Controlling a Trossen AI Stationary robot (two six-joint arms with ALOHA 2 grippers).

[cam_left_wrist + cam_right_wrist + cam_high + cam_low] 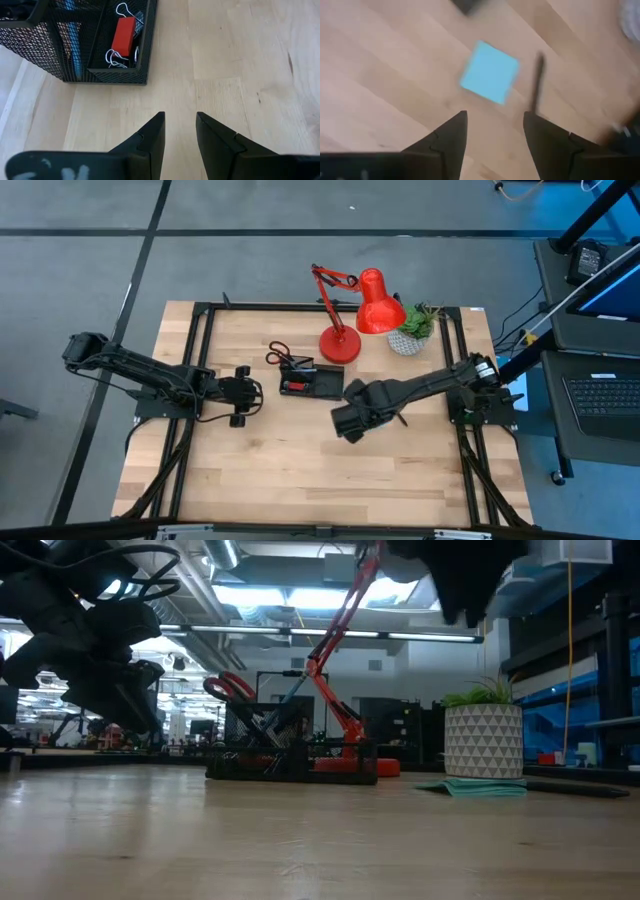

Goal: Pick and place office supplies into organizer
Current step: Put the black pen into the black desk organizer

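Note:
The black mesh organizer (312, 381) sits mid-table, and red-handled scissors (278, 352) stand in its far-left corner. The left wrist view shows a small red block (123, 36), clips (116, 56) and a light-blue pen (75, 50) inside the organizer (117, 76). My left gripper (179, 121) is open and hovers just left of the organizer, above bare wood. My right gripper (495, 119) is open above the table. A cyan sticky-note pad (489, 72) and a thin black pen (536, 82) lie flat on the wood beyond its fingertips. In the high view my right arm (352, 418) mostly covers both.
A red desk lamp with a round base (340, 345) stands just beyond the organizer. A potted plant (410, 332) sits near the far right corner. In the low view the cyan pad (470, 787) lies in front of the pot (484, 742). Bare wood (300, 470) fills the table's near half.

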